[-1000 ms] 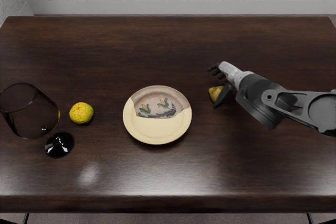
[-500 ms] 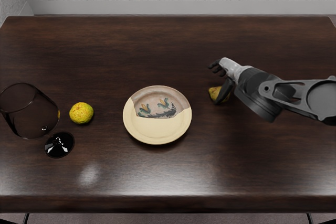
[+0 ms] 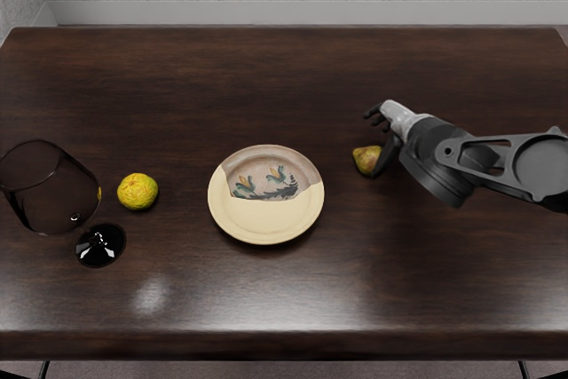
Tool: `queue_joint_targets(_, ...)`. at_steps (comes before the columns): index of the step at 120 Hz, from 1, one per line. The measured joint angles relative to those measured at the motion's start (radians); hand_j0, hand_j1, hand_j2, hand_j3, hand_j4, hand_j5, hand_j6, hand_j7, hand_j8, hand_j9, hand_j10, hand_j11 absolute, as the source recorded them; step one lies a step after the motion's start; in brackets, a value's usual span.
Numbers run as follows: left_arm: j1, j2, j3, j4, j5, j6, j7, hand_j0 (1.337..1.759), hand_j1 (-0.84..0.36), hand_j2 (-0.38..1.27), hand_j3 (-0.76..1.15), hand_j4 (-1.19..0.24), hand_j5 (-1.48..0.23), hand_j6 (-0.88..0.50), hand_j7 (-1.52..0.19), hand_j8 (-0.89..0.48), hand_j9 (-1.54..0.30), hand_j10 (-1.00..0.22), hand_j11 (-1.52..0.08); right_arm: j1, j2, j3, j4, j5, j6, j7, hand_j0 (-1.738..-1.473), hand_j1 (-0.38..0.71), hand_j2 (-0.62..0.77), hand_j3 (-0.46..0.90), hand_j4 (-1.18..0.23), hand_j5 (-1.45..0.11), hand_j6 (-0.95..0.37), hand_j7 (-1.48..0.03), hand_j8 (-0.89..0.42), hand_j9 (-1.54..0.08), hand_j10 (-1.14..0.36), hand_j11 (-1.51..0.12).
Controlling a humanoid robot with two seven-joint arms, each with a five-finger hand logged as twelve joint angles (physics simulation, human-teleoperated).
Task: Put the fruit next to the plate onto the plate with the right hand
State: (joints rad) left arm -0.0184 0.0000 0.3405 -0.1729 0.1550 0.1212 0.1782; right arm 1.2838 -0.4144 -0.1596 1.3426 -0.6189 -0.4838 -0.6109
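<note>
A cream plate (image 3: 266, 219) with a painted centre lies in the middle of the dark table. To its right, a short gap away, sits a small yellow-brown fruit (image 3: 364, 159). My right hand (image 3: 382, 139) comes in from the right edge and hovers just right of that fruit. Its fingers (image 3: 376, 115) are spread above and behind the fruit, and the thumb (image 3: 387, 159) hangs down against the fruit's right side. The hand is open and holds nothing. The left arm does not show.
A round yellow citrus (image 3: 138, 191) sits left of the plate. Further left, a dark wine glass (image 3: 43, 187) stands upright near the table's left edge. The table's front edge runs along the bottom.
The right hand has drifted a little to the right and up, so more of the small fruit shows. The fruit, plate, citrus and glass have not moved.
</note>
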Motion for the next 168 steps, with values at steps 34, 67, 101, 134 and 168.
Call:
queue_joint_targets(34, 0.000, 0.000, 0.000, 0.000, 0.000, 0.000, 0.000, 1.658, 0.35, 0.00, 0.00, 0.00, 0.00, 0.00, 0.00, 0.00, 0.00, 0.00, 0.00, -0.005, 0.041, -0.026, -0.055, 0.002, -0.003, 0.000, -1.658, -0.04, -0.05, 0.00, -0.26, -0.34, -0.26, -0.33, -0.26, -0.34, -0.26, -0.34)
queue_joint_targets(67, 0.000, 0.000, 0.000, 0.000, 0.000, 0.000, 0.000, 1.658, 0.35, 0.00, 0.00, 0.00, 0.00, 0.00, 0.00, 0.00, 0.00, 0.00, 0.00, -0.010, 0.084, -0.032, -0.102, 0.009, -0.003, 0.000, -1.658, -0.04, -0.05, 0.00, -0.26, -0.34, -0.26, -0.34, -0.26, -0.34, -0.26, -0.34)
queue_joint_targets(101, 0.000, 0.000, 0.000, 0.000, 0.000, 0.000, 0.000, 1.658, 0.35, 0.00, 0.00, 0.00, 0.00, 0.00, 0.00, 0.00, 0.00, 0.00, 0.00, 0.033, 0.088, -0.100, -0.104, 0.056, -0.002, 0.000, -1.658, 0.01, -0.06, 0.00, -0.30, -0.40, -0.30, -0.39, -0.30, -0.40, -0.30, -0.40)
queue_joint_targets(134, 0.000, 0.000, 0.000, 0.000, 0.000, 0.000, 0.000, 1.658, 0.35, 0.00, 0.00, 0.00, 0.00, 0.00, 0.00, 0.00, 0.00, 0.00, 0.00, 0.062, 0.101, -0.141, -0.103, 0.092, -0.002, 0.000, -1.658, 0.04, -0.06, 0.00, -0.33, -0.43, -0.33, -0.43, -0.33, -0.43, -0.33, -0.43)
queue_joint_targets(168, 0.000, 0.000, 0.000, 0.000, 0.000, 0.000, 0.000, 1.658, 0.35, 0.00, 0.00, 0.00, 0.00, 0.00, 0.00, 0.00, 0.00, 0.00, 0.00, 0.069, 0.113, -0.141, -0.100, 0.106, -0.003, 0.000, -1.658, 0.09, -0.05, 0.00, -0.37, -0.48, -0.37, -0.48, -0.37, -0.48, -0.37, -0.48)
